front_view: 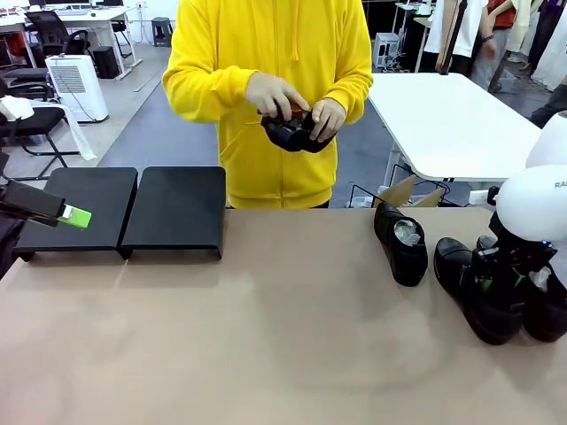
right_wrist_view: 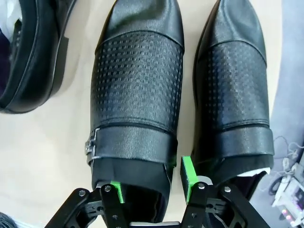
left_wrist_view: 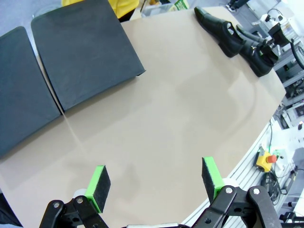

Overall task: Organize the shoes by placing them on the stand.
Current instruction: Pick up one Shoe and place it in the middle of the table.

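Note:
Two glossy black shoes (right_wrist_view: 137, 80) (right_wrist_view: 235, 80) lie side by side, toes pointing away. My right gripper (right_wrist_view: 152, 185) is partly open around the side wall at the rear of the left one, with one pad (right_wrist_view: 115, 192) inside its opening and the other between the two shoes. From the front this pair (front_view: 474, 297) rests at the table's right under my right gripper (front_view: 496, 283). A third shoe (front_view: 403, 243) lies left of them. The person holds a fourth shoe (front_view: 297, 135) in both hands. The black stand (front_view: 177, 208) sits at the far left. Beside it my left gripper (front_view: 75, 217) (left_wrist_view: 154, 183) hangs open over bare table.
The stand shows as two flat black panels (left_wrist_view: 83, 52) (left_wrist_view: 19, 109) set side by side. The tan tabletop (front_view: 266, 336) is bare between stand and shoes. A white table (front_view: 452, 124) stands behind at the right. The table edge (left_wrist_view: 247, 142) runs close to my left gripper.

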`<state>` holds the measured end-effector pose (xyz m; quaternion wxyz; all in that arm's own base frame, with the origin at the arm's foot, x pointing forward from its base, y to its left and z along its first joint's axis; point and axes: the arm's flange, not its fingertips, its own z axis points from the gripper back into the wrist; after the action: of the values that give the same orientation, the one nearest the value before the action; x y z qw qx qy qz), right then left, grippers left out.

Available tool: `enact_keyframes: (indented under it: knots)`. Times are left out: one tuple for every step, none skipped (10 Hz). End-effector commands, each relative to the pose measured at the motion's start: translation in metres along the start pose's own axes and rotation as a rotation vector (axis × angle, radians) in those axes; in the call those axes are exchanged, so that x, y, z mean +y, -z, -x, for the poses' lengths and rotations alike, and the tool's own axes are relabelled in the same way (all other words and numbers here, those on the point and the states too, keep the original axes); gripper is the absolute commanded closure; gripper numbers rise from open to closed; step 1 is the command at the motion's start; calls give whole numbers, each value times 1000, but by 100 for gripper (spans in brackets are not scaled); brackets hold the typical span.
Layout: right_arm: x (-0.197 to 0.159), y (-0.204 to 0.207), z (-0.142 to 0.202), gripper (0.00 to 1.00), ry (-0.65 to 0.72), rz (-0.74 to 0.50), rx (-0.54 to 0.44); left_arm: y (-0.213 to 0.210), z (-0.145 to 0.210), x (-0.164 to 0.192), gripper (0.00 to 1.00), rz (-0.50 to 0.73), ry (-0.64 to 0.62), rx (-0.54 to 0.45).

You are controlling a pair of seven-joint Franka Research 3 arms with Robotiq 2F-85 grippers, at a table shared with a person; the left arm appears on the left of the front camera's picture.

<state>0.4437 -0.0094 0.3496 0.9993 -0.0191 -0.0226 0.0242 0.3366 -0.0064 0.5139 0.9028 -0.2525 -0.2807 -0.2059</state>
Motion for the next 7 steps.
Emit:
enact_keyframes:
  knots:
    - [-2,6,-7,40,31,-33,2,0,-1,2,0,17,10,-8]
    - [-3,10,-6,40,26,-38,18,0,-1,2,0,17,10,-8]
    - [-5,11,-4,43,14,-32,28,0,-1,2,0,17,10,-8]
    - [-7,10,-3,62,1,-27,29,0,-1,2,0,17,10,-8]
    - [-8,10,-4,81,1,-26,28,0,-1,2,0,17,10,-8]
    - [-9,9,-4,100,4,-22,25,0,-1,2,0,17,10,-8]
    - [-10,9,-3,100,4,-22,27,0,-1,2,0,17,10,-8]
